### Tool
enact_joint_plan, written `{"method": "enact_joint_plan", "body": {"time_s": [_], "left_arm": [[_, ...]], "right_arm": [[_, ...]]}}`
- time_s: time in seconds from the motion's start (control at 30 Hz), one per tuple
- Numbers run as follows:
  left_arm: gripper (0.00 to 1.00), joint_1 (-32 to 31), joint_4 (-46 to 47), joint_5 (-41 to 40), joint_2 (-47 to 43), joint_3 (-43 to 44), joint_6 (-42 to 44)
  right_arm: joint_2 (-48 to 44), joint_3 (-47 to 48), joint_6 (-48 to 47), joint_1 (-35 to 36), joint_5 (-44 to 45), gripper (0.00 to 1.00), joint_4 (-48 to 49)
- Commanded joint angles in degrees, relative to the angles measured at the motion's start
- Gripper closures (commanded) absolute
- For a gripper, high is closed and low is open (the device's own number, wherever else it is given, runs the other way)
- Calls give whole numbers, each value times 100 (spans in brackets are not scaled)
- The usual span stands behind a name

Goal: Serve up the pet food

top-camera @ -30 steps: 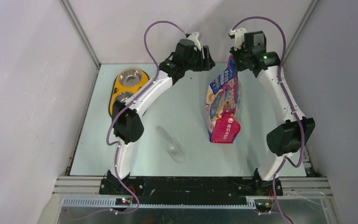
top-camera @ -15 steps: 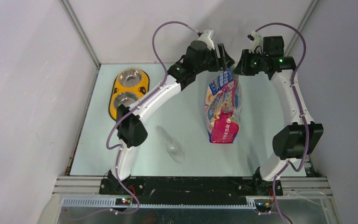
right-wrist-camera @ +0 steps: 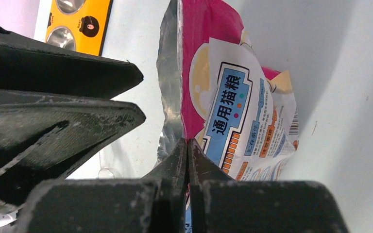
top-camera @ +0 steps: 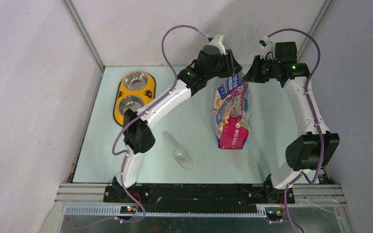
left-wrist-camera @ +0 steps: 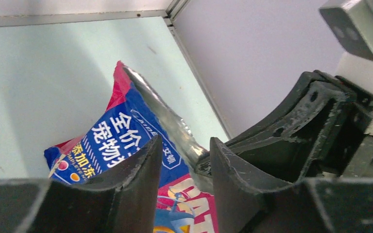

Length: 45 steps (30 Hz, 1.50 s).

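At 1 o'clock on tabletop (top-camera: 267, 131): right fingers (right-wrist-camera: 175, 165) clenched on top seal of bag (top-camera: 233, 111), left fingers (left-wrist-camera: 136, 179) parted astride it. Pet food not visible. Pale green surface; yellow feeder (top-camera: 148, 92) 10 o'clock, scoop (top-camera: 180, 154) 7 o'clock; plain grey walls (top-camera: 126, 29).

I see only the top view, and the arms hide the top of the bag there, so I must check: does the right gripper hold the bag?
Observer: Yes. In the right wrist view, the right gripper is shut on the silver top edge of the bag.
Operator: And the left one?
Observer: The left gripper is open. The same edge passes between its fingers, not yet clamped.
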Motion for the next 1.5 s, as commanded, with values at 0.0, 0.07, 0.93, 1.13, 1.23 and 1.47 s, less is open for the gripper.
{"method": "enact_joint_plan", "body": {"time_s": [0.0,0.07,0.93,1.13,1.23,1.47], "left_arm": [[55,-41,-164,-467,23,33,52],[54,-37,-191,-506,36,19,66],[61,-138,-65,-84,626,136,-482],[100,-160,-584,-411,696,191,-94],[100,-165,-941,-404,711,316,497],[100,144,-1926,-600,739,159,1519]], "right_arm": [[-68,-46,62,40,12,100,-239],[-42,-18,119,39,-12,100,-208],[354,496,-222,554,1179,100,-116],[463,640,-984,839,1808,100,154],[408,567,-1798,1153,2309,100,559],[-89,-443,-3400,1581,3534,100,2089]]}}
